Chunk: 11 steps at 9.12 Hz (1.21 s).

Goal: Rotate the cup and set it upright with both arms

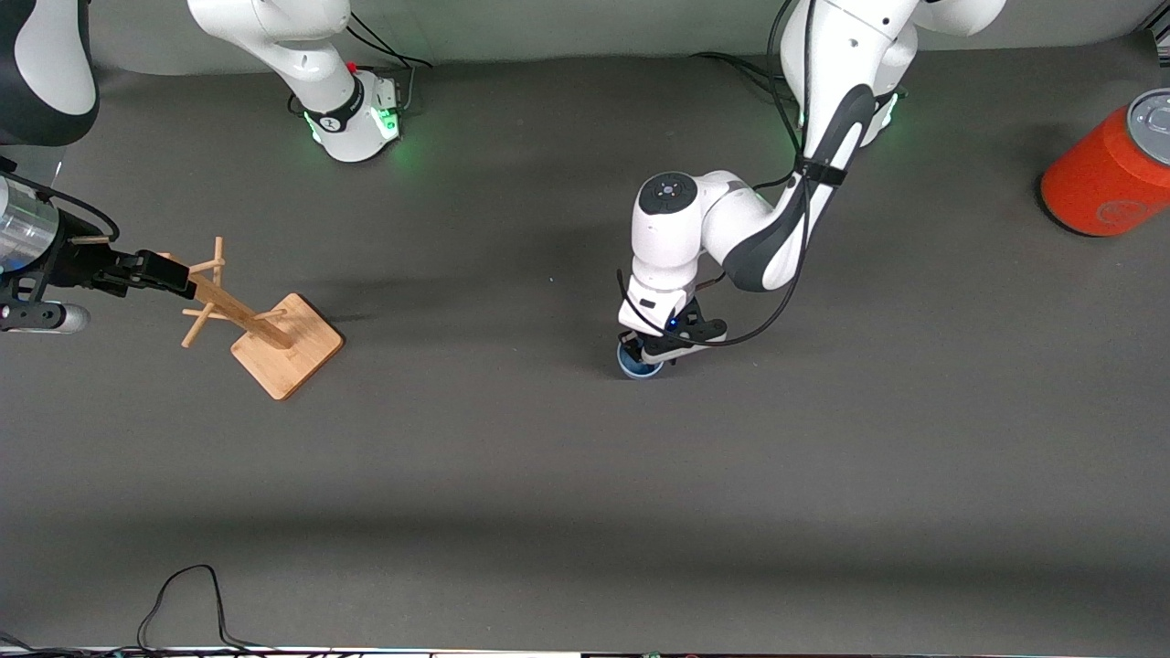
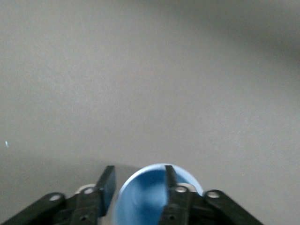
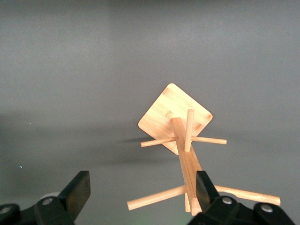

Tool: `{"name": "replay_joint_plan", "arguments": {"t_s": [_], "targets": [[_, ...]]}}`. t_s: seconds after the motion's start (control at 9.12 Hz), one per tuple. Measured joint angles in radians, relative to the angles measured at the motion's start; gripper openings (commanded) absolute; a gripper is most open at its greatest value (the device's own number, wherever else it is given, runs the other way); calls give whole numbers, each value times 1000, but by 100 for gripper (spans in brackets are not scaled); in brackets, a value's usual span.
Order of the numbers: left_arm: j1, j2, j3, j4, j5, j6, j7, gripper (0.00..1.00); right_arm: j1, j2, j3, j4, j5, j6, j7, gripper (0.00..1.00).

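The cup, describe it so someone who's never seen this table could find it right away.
Follow the left arm down to the left gripper at mid-table. The cup sits right under it, one of the fingers inside its rim. It is small and pale blue, unlike the big orange can or the wooden rack.

Cup (image 1: 637, 363) on table (image 1: 585, 475), nearer than can (image 1: 1111, 169).

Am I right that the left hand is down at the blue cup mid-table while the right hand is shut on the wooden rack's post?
Not quite. The left hand is indeed down at the blue cup, one finger inside its rim. But the right hand is open: the right wrist view shows its fingers spread wide over the wooden rack, with only one finger next to the post and nothing clamped.
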Motion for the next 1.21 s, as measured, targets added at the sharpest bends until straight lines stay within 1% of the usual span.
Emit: {"name": "replay_joint_plan", "arguments": {"t_s": [0.22, 0.44, 0.55, 0.66, 0.77, 0.99, 1.21], "targets": [[1, -28, -16, 93, -15, -178, 29, 100, 0, 0, 0, 0, 0, 0, 0, 100], [8, -55, -17, 251, -149, -417, 230, 100, 0, 1, 0, 0, 0, 0, 0, 100], [37, -63, -12, 326, -182, -504, 325, 100, 0, 1, 0, 1, 0, 0, -5, 100], [97, -82, -10, 369, -204, -548, 435, 100, 1, 1, 1, 3, 0, 1, -12, 100], [175, -105, -8, 383, -243, -569, 583, 100, 3, 0, 3, 7, 0, 1, -15, 100], [352, -158, -4, 391, -291, -652, 946, 100, 5, 1, 4, 12, 0, 8, -17, 100], [466, -215, 0, 392, -300, -732, 1197, 100, 18, 10, 7, 26, 0, 20, -23, 100]]}}
